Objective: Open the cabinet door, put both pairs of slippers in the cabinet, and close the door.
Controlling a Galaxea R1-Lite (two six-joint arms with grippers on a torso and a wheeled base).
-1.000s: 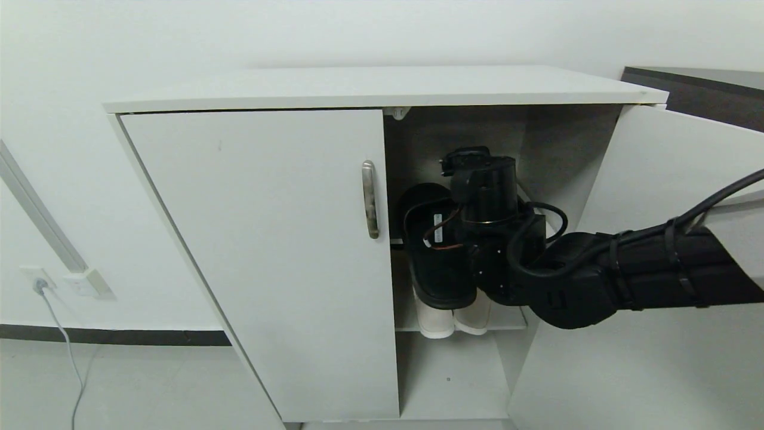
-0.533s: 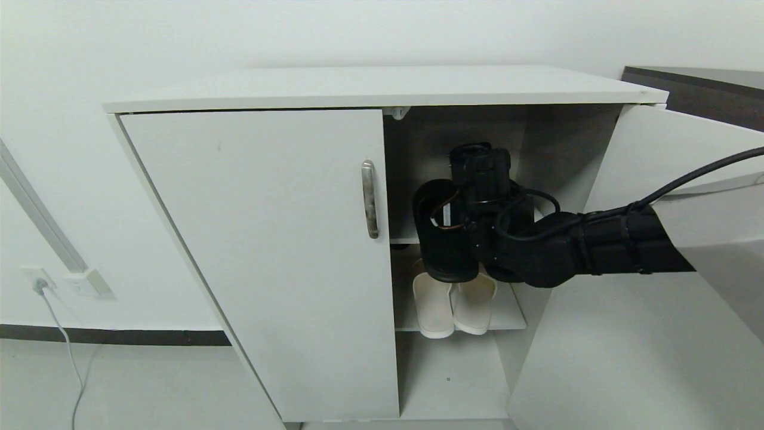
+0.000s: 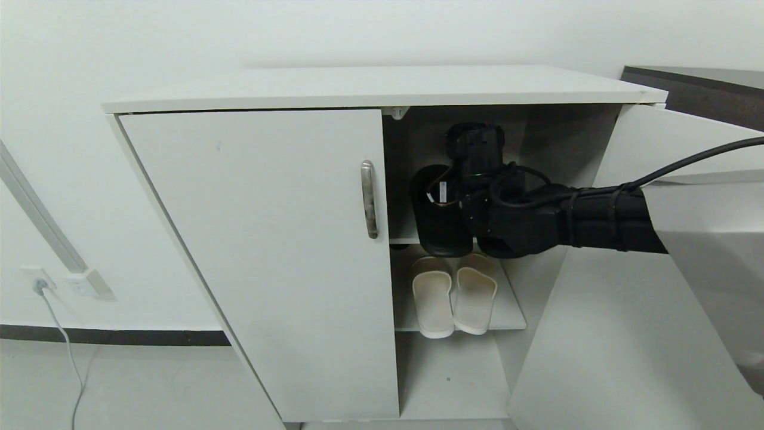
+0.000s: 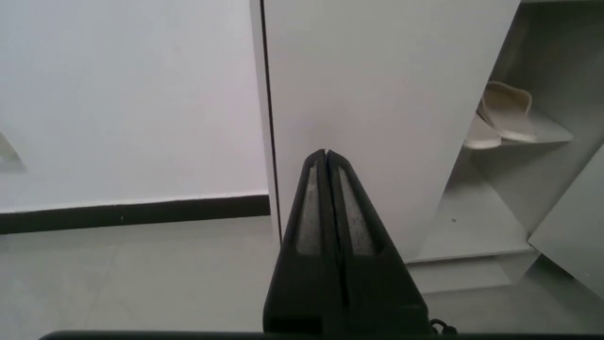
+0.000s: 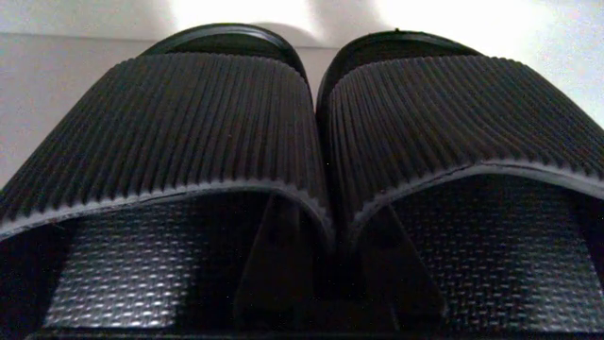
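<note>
Done: door [image 3: 597,358] open, white slippers [image 3: 453,292] shelved. Now: right gripper [image 5: 330,255] clamps black slippers [image 3: 440,209], apparently over upper shelf [image 3: 401,240]; left gripper [image 4: 325,156] pressed together, empty. Remaining: release, close door.

Wall socket [image 3: 37,280], grey cable [image 3: 59,325] (plugged in), dark skirting [image 3: 119,336]

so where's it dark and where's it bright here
Head view: the upper compartment of the cabinet is shadowed, so the black slippers merge with the arm; the white slippers are well lit. Right wrist view: bright glow behind the slippers, right gripper dark beneath. Left wrist view: evenly lit.
</note>
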